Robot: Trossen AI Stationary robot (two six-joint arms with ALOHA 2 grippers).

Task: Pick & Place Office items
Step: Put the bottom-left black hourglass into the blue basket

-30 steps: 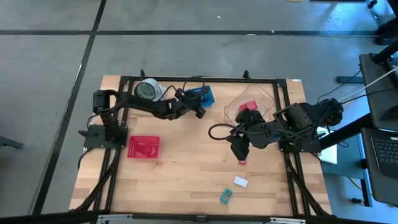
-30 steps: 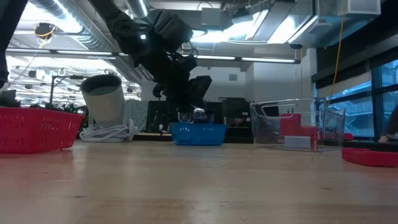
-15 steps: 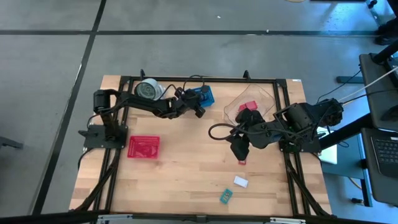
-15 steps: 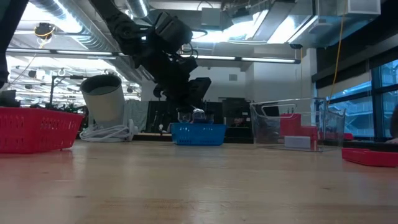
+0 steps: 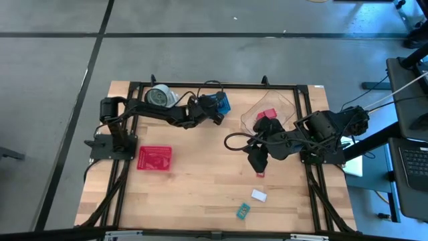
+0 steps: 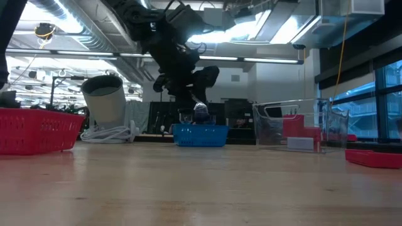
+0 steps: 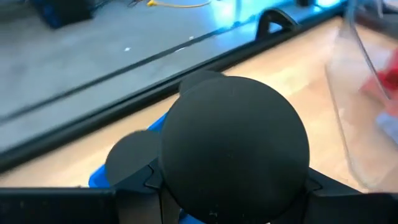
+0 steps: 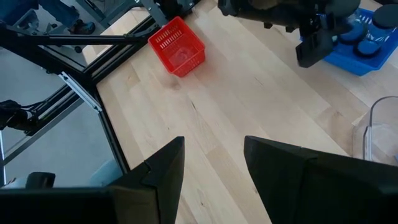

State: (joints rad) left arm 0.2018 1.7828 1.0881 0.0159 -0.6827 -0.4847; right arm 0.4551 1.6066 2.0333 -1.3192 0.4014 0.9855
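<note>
My left gripper [image 5: 215, 115] hangs over the blue basket [image 5: 219, 103] at the table's far side, shut on a black round spool [image 7: 235, 146] with a pale top [image 6: 200, 112]. More spools [image 8: 367, 34] lie in that basket. My right gripper [image 5: 258, 163] hovers open above the table's middle right, its fingers wide apart in the right wrist view [image 8: 214, 146]. A small red block [image 5: 260, 173] lies just beside it on the wood. A white block [image 5: 259, 195] and a teal block [image 5: 243, 211] lie nearer the near edge. My left gripper holds the black spool pinched between its two fingers, which come down from above at a slant. The spool's round body [image 7: 236, 118] fills the wrist view and hides where the fingers touch it. It hangs lifted clear, just above the blue basket [image 6: 200, 134].
A red tray [image 5: 154, 158] sits at the left. The grey-and-white cylinder [image 5: 158, 97] stands at the far left, beside the basket. A clear tub [image 5: 269, 112] holding a red piece stands at the far right. Bare wood lies between the tray and the right gripper.
My left gripper has stayed over the blue basket, and its wrist has risen and tipped, still shut on the spool.
</note>
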